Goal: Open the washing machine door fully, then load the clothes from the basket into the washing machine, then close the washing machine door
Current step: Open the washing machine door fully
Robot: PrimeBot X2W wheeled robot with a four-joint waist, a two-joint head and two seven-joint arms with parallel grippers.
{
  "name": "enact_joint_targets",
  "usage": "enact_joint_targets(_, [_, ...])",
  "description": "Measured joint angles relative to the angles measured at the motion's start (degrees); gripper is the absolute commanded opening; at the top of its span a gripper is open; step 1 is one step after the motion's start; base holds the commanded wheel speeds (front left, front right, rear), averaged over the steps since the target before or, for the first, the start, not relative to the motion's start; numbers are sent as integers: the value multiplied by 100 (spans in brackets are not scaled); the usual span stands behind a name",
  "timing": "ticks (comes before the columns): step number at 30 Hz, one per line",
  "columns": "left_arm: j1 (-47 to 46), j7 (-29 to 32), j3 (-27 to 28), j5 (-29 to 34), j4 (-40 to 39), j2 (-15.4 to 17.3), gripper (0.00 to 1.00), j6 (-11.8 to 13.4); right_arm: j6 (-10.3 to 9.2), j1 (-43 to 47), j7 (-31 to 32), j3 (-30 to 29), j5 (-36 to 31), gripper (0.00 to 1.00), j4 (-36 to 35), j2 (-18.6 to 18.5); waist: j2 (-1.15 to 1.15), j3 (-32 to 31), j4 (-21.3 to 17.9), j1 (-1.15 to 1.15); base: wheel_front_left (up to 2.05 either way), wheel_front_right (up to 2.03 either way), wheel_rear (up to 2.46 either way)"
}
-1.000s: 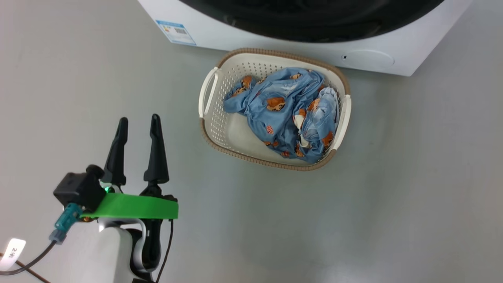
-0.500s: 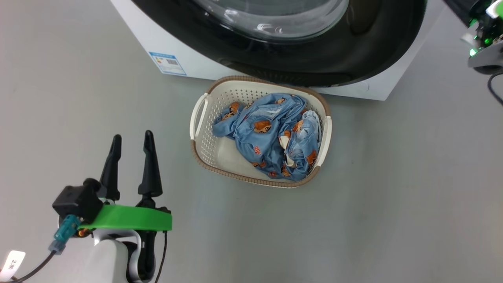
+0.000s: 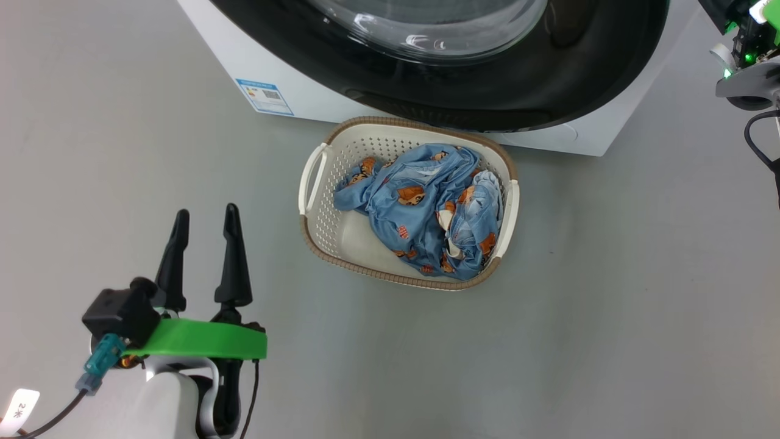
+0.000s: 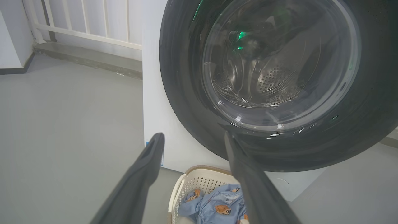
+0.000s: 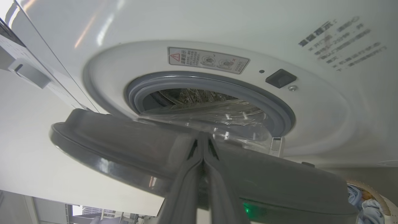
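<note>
The white washing machine [image 3: 317,97] stands at the top of the head view. Its door [image 3: 597,73], glossy black rim around a clear glass bowl [image 4: 279,62], hangs ajar over the basket's far edge. The right wrist view looks past the door's grey inner side [image 5: 124,140] to the grey gasket [image 5: 279,109] and the steel drum [image 5: 186,95]. My right gripper [image 5: 203,137] is shut, its tips against that inner side. On the floor, the cream basket [image 3: 390,277] holds the blue bear-print clothes [image 3: 420,207]. My left gripper [image 3: 206,212] hangs open and empty, left of the basket.
Grey floor [image 3: 609,305] surrounds the basket. A blue label [image 3: 264,96] marks the machine's lower left front, and a round filter cap [image 4: 279,183] its lower right. My right wrist [image 3: 746,67] and its cable show at the upper right. A white railing [image 4: 84,18] stands beyond the machine.
The head camera has tilted up, so the basket sits lower in the picture and more of the door and my right wrist have come in. My left gripper has stayed open and still.
</note>
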Motion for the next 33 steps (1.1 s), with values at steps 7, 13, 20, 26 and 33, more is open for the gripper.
enact_joint_targets(7, [0,1,-7,-1,1,-1,100,0,0,-23,-96,64,-54,0,88,24,0,15,43,0,0,0,0])
enact_joint_targets(13, [0,1,-2,-1,27,-1,100,0,0,-20,199,118,-36,0,172,24,0,-57,50,0,0,0,0])
enact_joint_targets(20, [72,0,62,27,67,0,100,0,-1,156,578,253,63,0,245,30,0,-301,50,0,0,0,0])
enact_joint_targets(26, [270,1,155,79,127,1,100,0,-1,554,834,299,120,0,102,55,0,-572,56,0,0,0,0])
enact_joint_targets(33, [484,1,257,134,142,13,100,-33,0,1067,1014,464,103,0,-252,63,0,-859,94,0,0,0,0])
